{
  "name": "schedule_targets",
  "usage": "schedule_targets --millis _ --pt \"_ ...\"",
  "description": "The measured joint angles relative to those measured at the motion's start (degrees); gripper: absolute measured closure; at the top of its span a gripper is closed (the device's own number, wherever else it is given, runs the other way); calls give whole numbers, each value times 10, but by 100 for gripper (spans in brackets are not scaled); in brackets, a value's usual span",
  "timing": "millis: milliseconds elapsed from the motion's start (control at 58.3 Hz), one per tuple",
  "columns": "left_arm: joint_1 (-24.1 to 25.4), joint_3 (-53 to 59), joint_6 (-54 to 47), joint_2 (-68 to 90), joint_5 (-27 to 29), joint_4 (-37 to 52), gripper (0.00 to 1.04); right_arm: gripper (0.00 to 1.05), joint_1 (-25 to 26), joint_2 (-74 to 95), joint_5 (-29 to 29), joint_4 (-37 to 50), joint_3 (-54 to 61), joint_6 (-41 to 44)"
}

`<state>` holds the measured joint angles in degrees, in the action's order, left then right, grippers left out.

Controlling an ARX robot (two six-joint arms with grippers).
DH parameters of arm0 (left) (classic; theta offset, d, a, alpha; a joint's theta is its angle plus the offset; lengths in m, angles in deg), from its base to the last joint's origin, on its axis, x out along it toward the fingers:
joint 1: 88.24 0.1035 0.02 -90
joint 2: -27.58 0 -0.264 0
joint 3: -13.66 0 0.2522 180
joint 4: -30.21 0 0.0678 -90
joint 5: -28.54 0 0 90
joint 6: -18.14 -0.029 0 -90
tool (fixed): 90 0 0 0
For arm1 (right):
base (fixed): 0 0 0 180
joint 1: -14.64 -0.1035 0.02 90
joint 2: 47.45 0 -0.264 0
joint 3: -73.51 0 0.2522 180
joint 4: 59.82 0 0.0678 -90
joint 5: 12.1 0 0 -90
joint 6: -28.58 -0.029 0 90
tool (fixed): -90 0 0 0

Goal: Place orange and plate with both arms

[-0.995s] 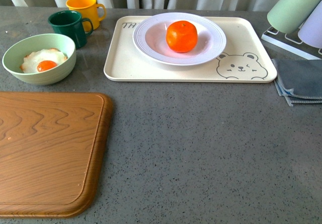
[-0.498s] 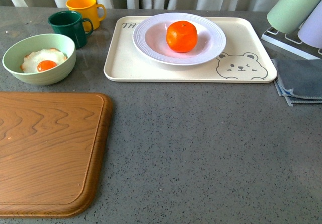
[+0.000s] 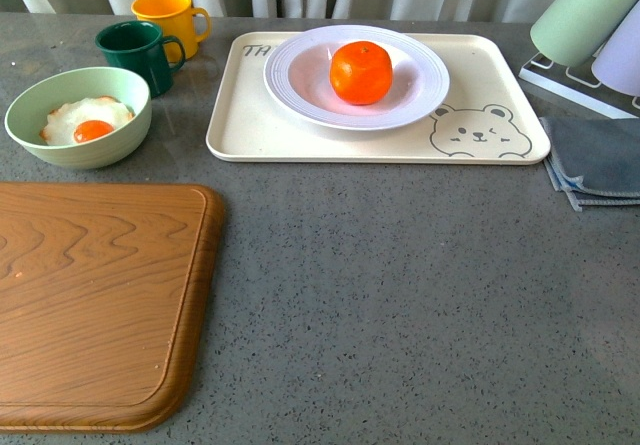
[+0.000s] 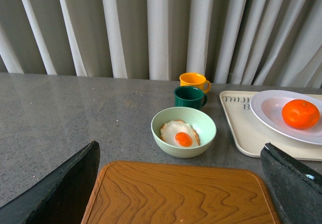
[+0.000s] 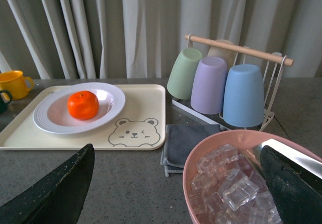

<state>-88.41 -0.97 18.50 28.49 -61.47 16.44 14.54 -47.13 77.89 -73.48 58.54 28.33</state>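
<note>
Nothing has moved since the earlier frames. The cutting board [image 3: 95, 305], cut off by the frame edge, lies nearer the robot than the bear tray [image 3: 480, 75] and to its left. On the tray rests the plate [image 3: 420, 90], with the orange [image 3: 361, 72] in its well. Left of the tray stand a green bowl [image 3: 78, 115] and two mugs [image 3: 145, 53]. The left gripper [image 4: 176, 183] and right gripper [image 5: 176, 183] both stand spread wide, holding nothing; only finger edges show. A pink bowl of ice [image 5: 236, 183] is partly cropped.
</note>
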Motion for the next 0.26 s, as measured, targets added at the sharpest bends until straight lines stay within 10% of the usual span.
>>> schedule_targets --millis 257 --pt "0 0 0 0 0 0 9 9 0 0 0 0 0 0"
